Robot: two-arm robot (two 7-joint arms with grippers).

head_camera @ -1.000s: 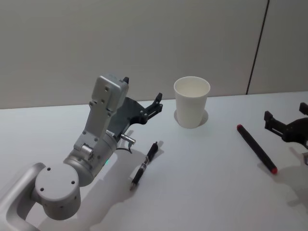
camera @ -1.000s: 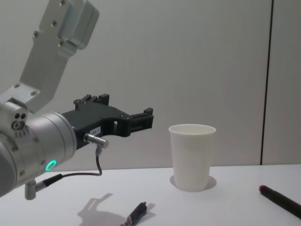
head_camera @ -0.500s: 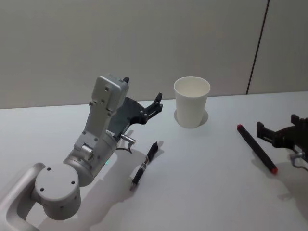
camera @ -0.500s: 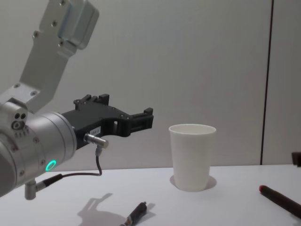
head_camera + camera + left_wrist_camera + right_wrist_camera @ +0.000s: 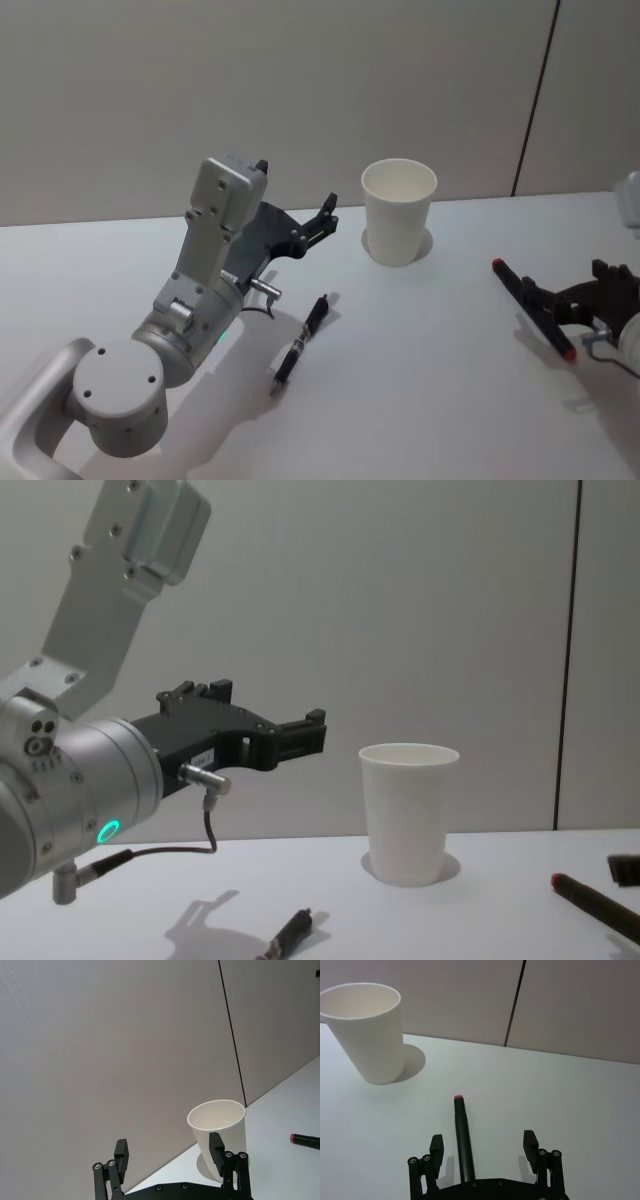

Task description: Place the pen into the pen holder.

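At the left, the left gripper is held above the white surface, level and pointing toward the pen holder. Its two black fingers stand wide apart with nothing between them; from the chest view it hangs well clear of the surface, and its shadow falls below it. Just right of that arm, a black pen lies flat on the surface, slanted, its far end pointing roughly toward the pen holder and apart from it. Further right, near the back edge of the surface by the grey wall, the pen holder stands upright, a white paper cup with its mouth open and nothing visible inside. To the right of it and nearer the robot, a red-tipped pen lies flat, well apart from the pen holder, its far end aimed roughly back toward the wall. At the right edge, the right gripper sits low over this pen. The right wrist view shows its fingers spread wide, with the pen's nearer part between them, closer to one finger than to the other; whether either finger touches the pen cannot be told.
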